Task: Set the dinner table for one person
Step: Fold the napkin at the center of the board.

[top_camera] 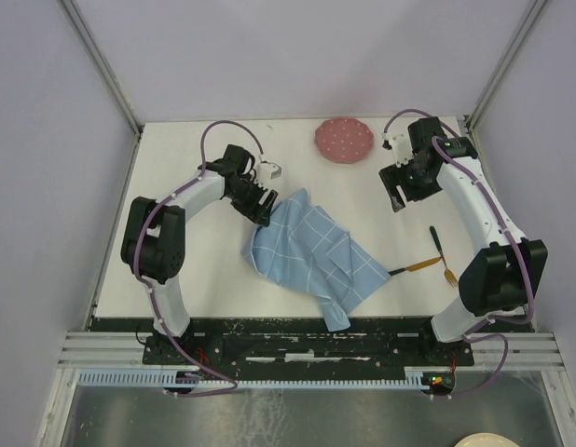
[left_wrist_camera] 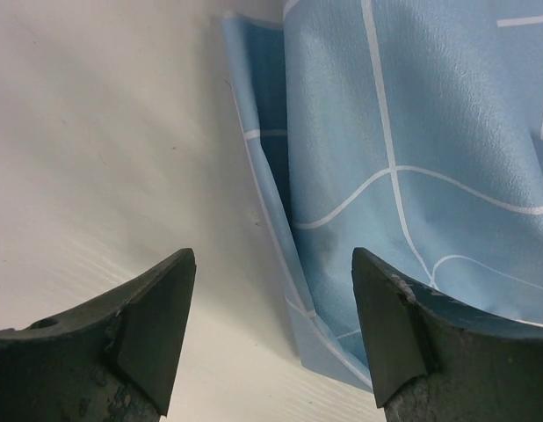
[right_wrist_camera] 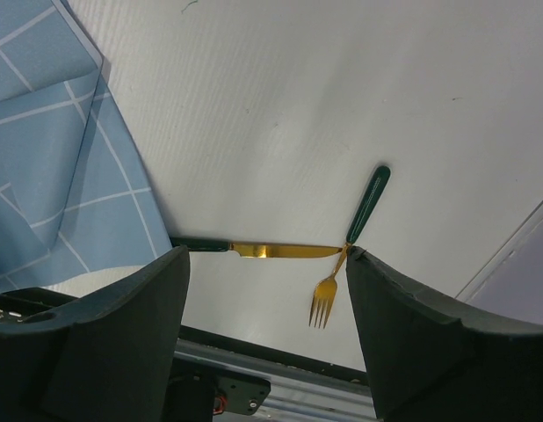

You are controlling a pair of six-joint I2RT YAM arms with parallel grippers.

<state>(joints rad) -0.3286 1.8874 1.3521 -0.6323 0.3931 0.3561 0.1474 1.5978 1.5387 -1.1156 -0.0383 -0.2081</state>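
Your left gripper (top_camera: 261, 205) has its jaws spread wide and empty at the far left corner of the crumpled blue grid placemat (top_camera: 311, 251). One finger is over the cloth and the other over the bare white worktop (top_camera: 195, 270), which stretches beneath both arms and carries everything. Your right gripper (top_camera: 396, 197) is just as wide with nothing in it, above the worktop's right side between the pink speckled plate (top_camera: 344, 140) at the far edge and the green-handled gold knife (top_camera: 414, 268) and fork (top_camera: 441, 253), where the knife's tip touches the fork's neck.
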